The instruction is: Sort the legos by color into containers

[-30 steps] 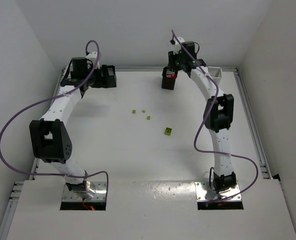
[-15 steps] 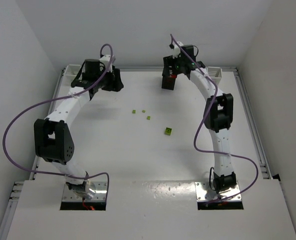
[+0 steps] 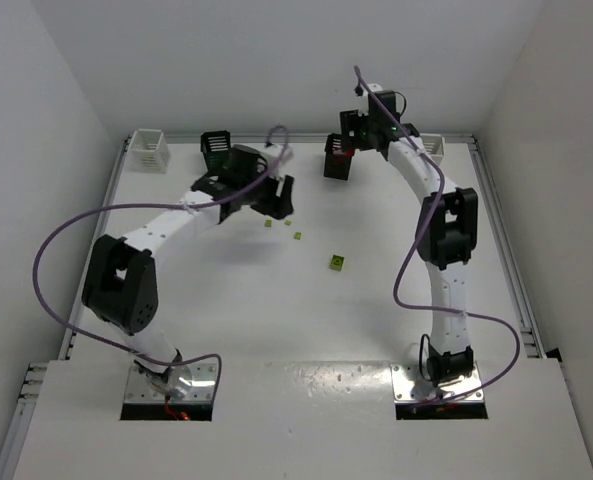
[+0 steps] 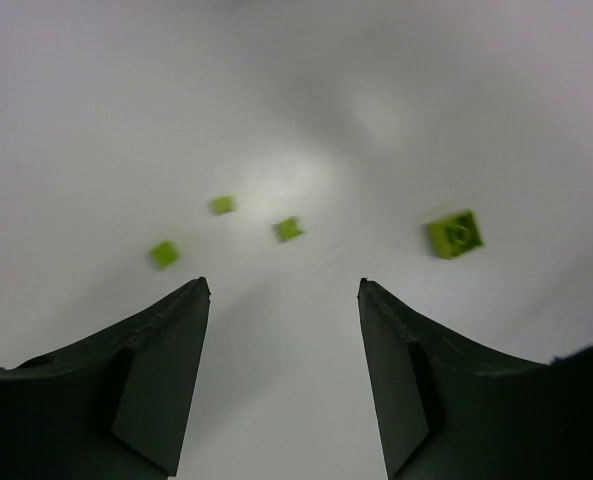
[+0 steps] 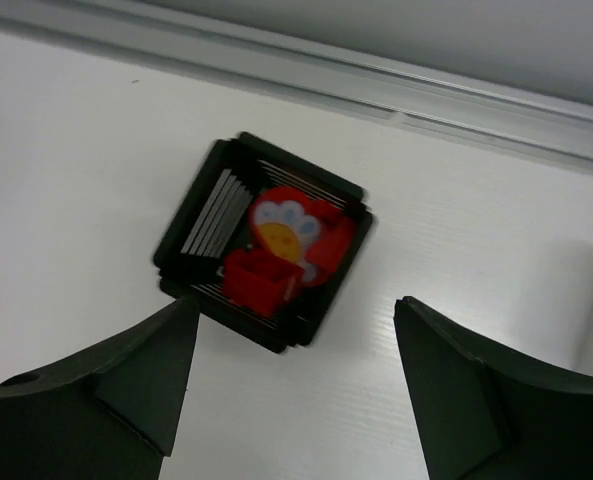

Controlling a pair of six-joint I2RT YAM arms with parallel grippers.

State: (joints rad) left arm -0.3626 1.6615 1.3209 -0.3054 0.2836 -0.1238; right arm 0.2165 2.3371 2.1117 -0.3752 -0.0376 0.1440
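Several small yellow-green legos lie mid-table: three tiny ones [image 3: 268, 223] [image 3: 298, 236] and a larger square one [image 3: 337, 262]. In the left wrist view they show as small bricks [image 4: 164, 254] [image 4: 223, 204] [image 4: 290, 229] and the larger one [image 4: 455, 233]. My left gripper [image 3: 279, 200] [image 4: 284, 283] hovers open just short of them, with nothing between its fingers. My right gripper [image 3: 361, 138] [image 5: 296, 300] is open and empty above a black container [image 3: 337, 166] [image 5: 191, 220] holding red legos [image 5: 261, 280].
A second black container [image 3: 216, 148] and a white container [image 3: 148, 150] stand at the back left. Another white container [image 3: 431, 148] stands at the back right. Rails [image 3: 501, 240] run along the table's side edges.
My left arm has swung from the back-left black container to the right, out over the green legos. My right gripper has opened above the black container with the red legos.
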